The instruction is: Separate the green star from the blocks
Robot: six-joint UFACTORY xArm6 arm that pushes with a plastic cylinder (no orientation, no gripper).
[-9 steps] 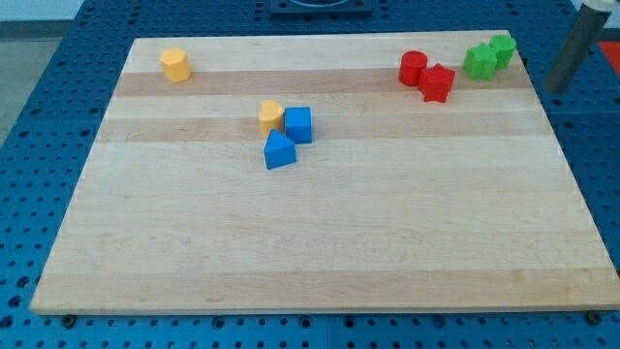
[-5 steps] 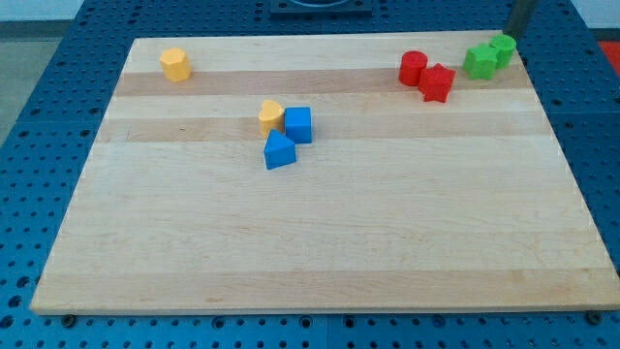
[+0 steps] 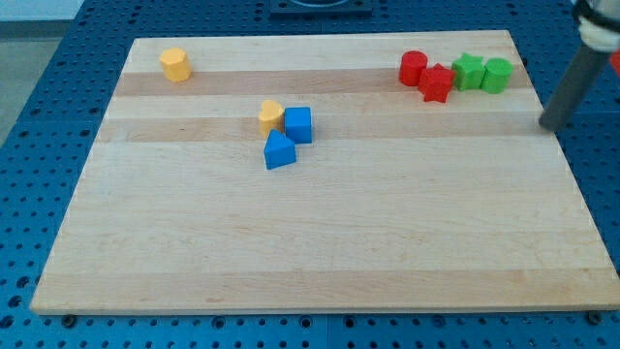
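While my tip (image 3: 551, 125) is moving bare at the board's (image 3: 320, 252) right edge, holding nothing, the green star (image 3: 469, 72) is sitting near the top-right corner, wedged between a green block (image 3: 497, 75) and a red star (image 3: 437, 82).

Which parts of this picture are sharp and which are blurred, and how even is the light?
Camera view: the wooden board and blocks such as the green star and blue cube are sharp; the dark rod, down to my tip off the board's right edge, is smeared by motion. Light is soft and even, with only faint shadows and no glare.
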